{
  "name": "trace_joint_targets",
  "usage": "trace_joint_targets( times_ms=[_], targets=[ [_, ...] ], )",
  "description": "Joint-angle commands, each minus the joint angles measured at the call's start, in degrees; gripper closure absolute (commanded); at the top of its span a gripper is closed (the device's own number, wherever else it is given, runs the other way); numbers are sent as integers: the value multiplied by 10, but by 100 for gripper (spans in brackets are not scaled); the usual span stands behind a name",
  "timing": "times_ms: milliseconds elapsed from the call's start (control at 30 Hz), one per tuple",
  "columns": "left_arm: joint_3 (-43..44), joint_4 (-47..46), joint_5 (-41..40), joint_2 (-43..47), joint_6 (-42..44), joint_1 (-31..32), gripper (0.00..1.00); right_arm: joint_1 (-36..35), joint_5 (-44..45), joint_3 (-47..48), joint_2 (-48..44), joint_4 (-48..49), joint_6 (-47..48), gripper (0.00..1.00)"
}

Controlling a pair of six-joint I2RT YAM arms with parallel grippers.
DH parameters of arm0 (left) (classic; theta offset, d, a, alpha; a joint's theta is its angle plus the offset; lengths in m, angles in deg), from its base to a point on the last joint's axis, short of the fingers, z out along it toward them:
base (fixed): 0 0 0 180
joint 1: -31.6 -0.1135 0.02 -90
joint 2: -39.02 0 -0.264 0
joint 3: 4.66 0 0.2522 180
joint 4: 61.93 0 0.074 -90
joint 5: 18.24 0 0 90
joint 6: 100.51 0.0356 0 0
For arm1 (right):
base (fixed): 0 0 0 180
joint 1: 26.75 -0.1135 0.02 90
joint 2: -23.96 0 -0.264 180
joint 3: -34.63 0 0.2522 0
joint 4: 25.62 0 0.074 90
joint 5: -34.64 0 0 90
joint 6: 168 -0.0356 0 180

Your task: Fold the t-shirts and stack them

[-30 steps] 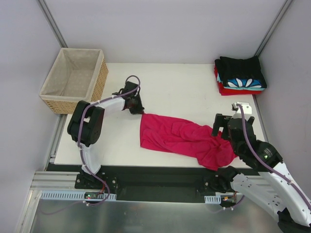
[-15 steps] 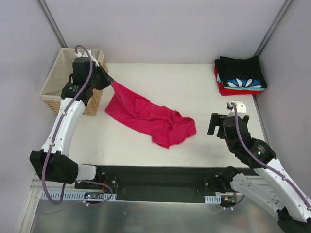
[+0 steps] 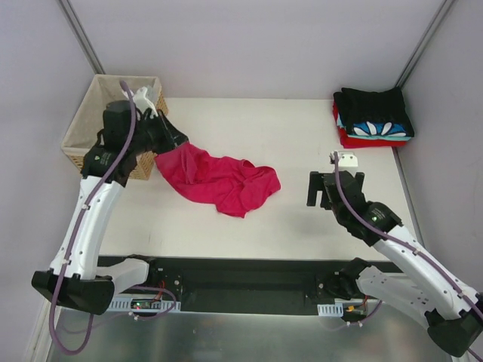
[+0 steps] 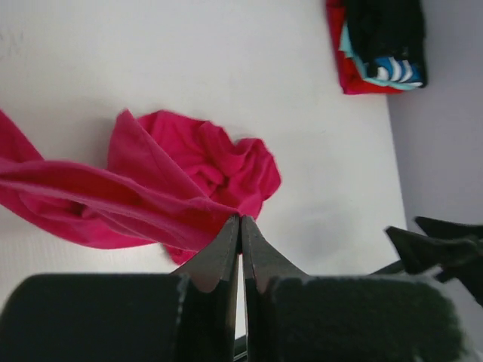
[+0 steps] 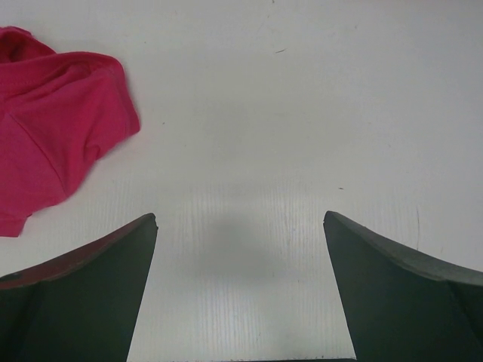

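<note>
My left gripper [image 3: 175, 141] is clamped on one edge of the crimson tee [image 3: 219, 179], lifted near the counter's [image 3: 294, 136] 10 o'clock corner. I can't tell which edge through the bunching. The cloth trails toward 4 o'clock, crumpled. My right gripper [image 3: 334, 188], jaws wide apart and empty, has that loose end at its 9 o'clock, not touching. The folded stack [image 3: 373, 117] sits at 1 o'clock.

Left tool [image 3: 179, 142] dragged crimson tee [image 3: 217, 179] leftward; right tool [image 3: 336, 190] shifted left.
</note>
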Motion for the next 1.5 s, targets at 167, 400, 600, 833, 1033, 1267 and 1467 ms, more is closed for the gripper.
trace_joint_targets(
  times_ms=[167,400,600,833,1033,1267,1467],
  targets=[
    [288,-17,185,-20,-19,2,100,2,-40,-21,23,93,-17,3],
    [193,-18,168,35,-22,2,100,2,-39,-28,24,96,-14,4],
    [65,-18,134,81,-4,2,100,2,-50,-29,30,97,-9,3],
    [25,-18,103,87,-2,2,100,2,-191,-27,147,168,-14,3],
    [27,-15,97,95,3,2,100,2,-260,29,284,234,-10,3],
    [17,-13,94,91,5,2,100,-9,-288,149,418,245,4,1],
    [21,-11,88,90,12,2,100,-17,-315,212,480,241,0,6]
  ],
)
